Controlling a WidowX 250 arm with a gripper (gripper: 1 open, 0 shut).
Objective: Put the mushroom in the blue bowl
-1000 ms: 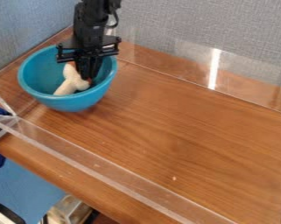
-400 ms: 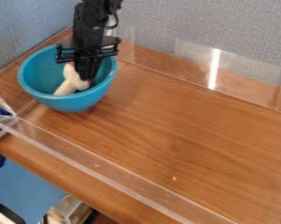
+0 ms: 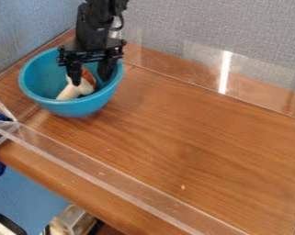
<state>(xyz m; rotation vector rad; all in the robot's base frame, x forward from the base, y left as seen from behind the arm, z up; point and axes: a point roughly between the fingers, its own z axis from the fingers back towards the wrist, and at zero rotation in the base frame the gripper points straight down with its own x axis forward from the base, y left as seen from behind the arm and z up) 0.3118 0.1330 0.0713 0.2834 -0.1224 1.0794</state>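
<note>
The blue bowl (image 3: 45, 99) stands on the wooden table at the far left. Inside it lies the mushroom (image 3: 73, 89), cream stem showing, tilted against the bowl's inner wall; its cap is partly hidden by the gripper. My gripper (image 3: 87, 66) points down into the bowl just above the mushroom, and its black fingers (image 3: 66, 64) are spread open on either side. Nothing is held between them.
A clear acrylic wall (image 3: 223, 69) runs along the back of the wooden table (image 3: 198, 138), and a clear rail (image 3: 100, 174) lines the front edge. A blue patch (image 3: 0, 117) sits at the left edge.
The fingers were shut on the mushroom and have spread apart, letting it go. The mushroom rests in the bowl. The arm has stayed in place.
</note>
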